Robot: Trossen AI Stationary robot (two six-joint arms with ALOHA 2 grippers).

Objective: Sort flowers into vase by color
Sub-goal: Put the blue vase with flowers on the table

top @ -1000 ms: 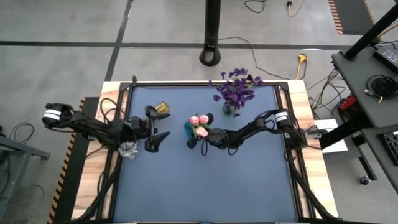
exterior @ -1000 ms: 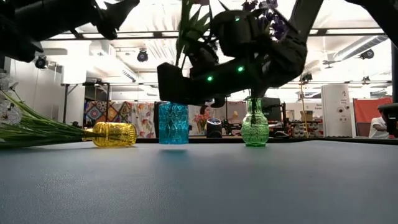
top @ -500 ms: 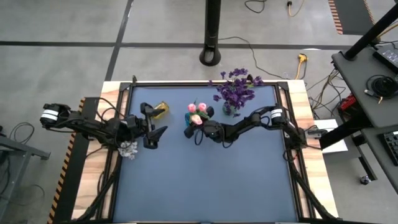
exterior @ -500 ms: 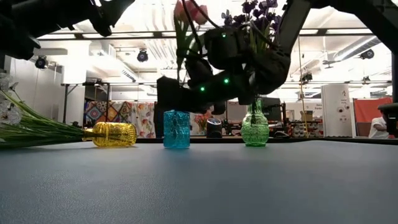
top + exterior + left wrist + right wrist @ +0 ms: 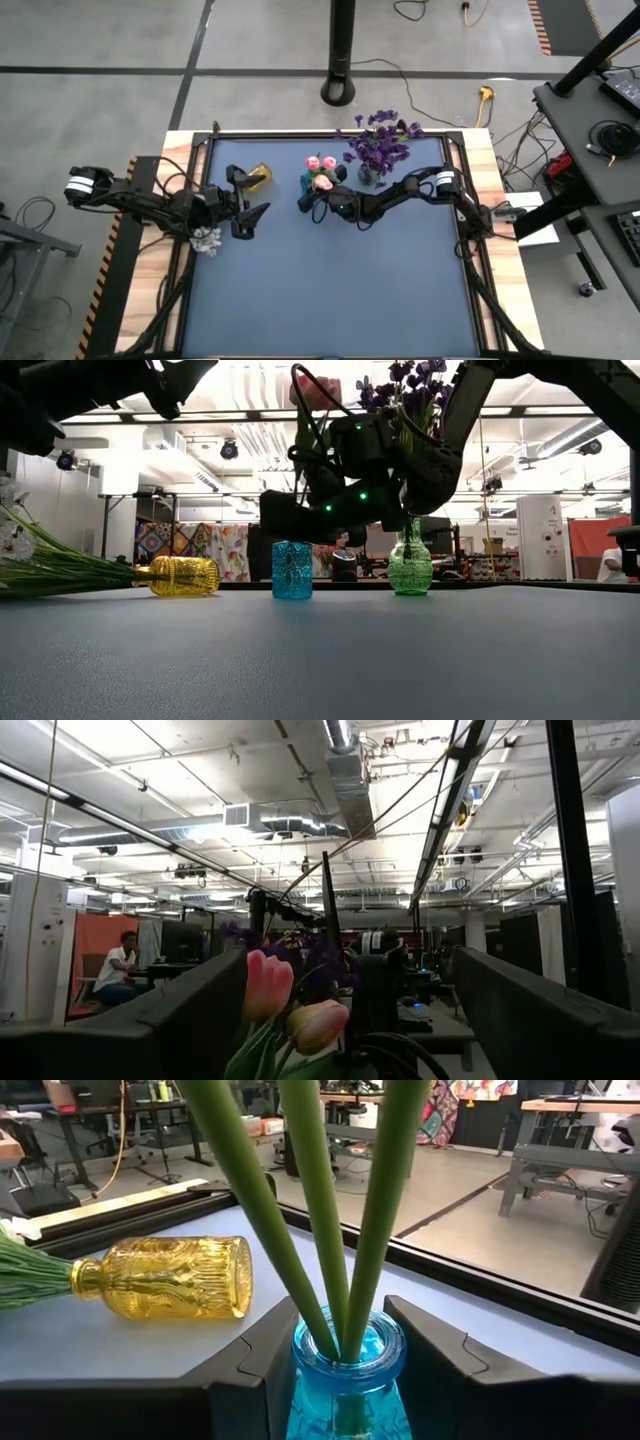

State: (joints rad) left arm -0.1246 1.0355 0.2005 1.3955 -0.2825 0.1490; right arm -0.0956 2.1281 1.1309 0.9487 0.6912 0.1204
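A blue vase (image 5: pixel 306 183) with pink tulips (image 5: pixel 320 164) stands upright at the far middle of the mat, and my right gripper (image 5: pixel 314 197) is shut on it. Three green stems (image 5: pixel 330 1210) rise from its mouth. To its right, a green vase (image 5: pixel 410 565) holds purple blooms (image 5: pixel 378 146). A yellow vase (image 5: pixel 258 178) lies on its side to the left, with white sprigs' stems (image 5: pixel 55 565) stuck in its mouth. My left gripper (image 5: pixel 243 195) hangs open above the mat near the yellow vase, with nothing between its fingers. My right gripper pinches the blue vase between its two fingers at the neck, just under the rim. The fingers (image 5: pixel 245 1375) lie level and come from the table's right side. The vase stays upright with its base (image 5: pixel 291 595) at mat level; I cannot tell whether it rests there.
A black stand's foot (image 5: pixel 340 90) is on the floor beyond the far edge. Black rails (image 5: pixel 470 230) frame the mat. White blossoms (image 5: pixel 207 240) lie under my left arm at the left edge. People sit at desks in the room behind.
My right gripper has gone toward the table's far edge with the blue vase and tulips, which stay upright and now stand beside the green vase.
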